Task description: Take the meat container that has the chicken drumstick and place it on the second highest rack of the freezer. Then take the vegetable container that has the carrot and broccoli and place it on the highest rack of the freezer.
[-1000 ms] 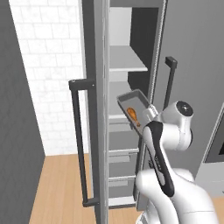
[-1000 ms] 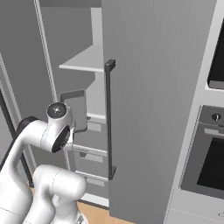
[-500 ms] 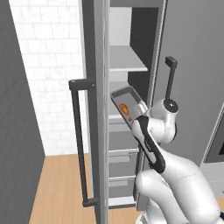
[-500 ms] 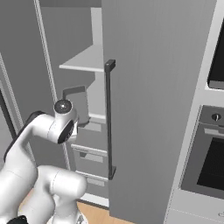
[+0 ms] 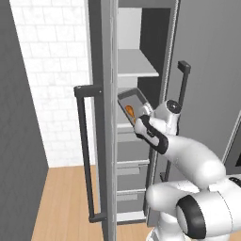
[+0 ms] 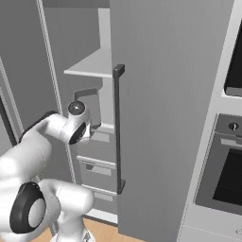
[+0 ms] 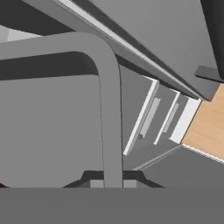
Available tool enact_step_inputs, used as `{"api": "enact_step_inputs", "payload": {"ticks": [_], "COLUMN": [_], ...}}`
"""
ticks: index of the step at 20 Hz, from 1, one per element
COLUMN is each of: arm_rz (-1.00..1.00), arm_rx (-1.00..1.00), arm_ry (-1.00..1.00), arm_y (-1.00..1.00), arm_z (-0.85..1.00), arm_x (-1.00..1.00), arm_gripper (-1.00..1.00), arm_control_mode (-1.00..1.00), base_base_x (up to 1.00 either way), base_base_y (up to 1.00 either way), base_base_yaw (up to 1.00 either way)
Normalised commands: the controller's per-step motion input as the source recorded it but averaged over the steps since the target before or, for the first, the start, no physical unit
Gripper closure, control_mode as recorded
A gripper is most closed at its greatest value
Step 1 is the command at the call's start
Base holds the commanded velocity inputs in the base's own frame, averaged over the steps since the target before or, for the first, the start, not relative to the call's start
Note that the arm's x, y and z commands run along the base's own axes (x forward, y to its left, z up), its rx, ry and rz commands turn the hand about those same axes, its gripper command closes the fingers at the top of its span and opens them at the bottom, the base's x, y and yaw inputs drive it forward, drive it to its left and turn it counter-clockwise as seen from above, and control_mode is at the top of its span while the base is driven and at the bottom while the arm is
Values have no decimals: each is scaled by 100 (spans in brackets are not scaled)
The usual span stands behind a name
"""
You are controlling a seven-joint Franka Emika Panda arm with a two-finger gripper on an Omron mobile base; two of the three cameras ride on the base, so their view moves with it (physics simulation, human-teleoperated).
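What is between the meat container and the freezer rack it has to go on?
Nothing visible: the meat container, tilted and carried by the gripper, is at the open freezer, with the second highest rack right behind it.

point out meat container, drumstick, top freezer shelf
meat container (image 5: 136, 99): left base view, grey inner floor near its upper rim
drumstick (image 5: 130, 111): left base view, orange middle
top freezer shelf (image 5: 134, 62): left base view, flat upper surface

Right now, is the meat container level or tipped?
Tipped. The meat container leans steeply at the freezer opening, its orange contents facing outward.
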Motion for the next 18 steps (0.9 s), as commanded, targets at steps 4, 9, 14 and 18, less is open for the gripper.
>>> {"api": "enact_step_inputs", "payload": {"ticks": [4,9,14,18], "arm_rz": [0,0,0,0], "arm_rx": [0,0,0,-2], "arm_ry": [2,0,1,4], "arm_y": [0,0,1,6], "arm_z": [-12,-20,-14,-19], "arm_x": [59,50,58,58], "arm_gripper": [100,100,100,100], "arm_control_mode": [-100,-100,-100,-100], "base_base_x": [0,0,0,0], "base_base_y": [0,0,0,0], "base_base_yaw": [0,0,0,0]}}
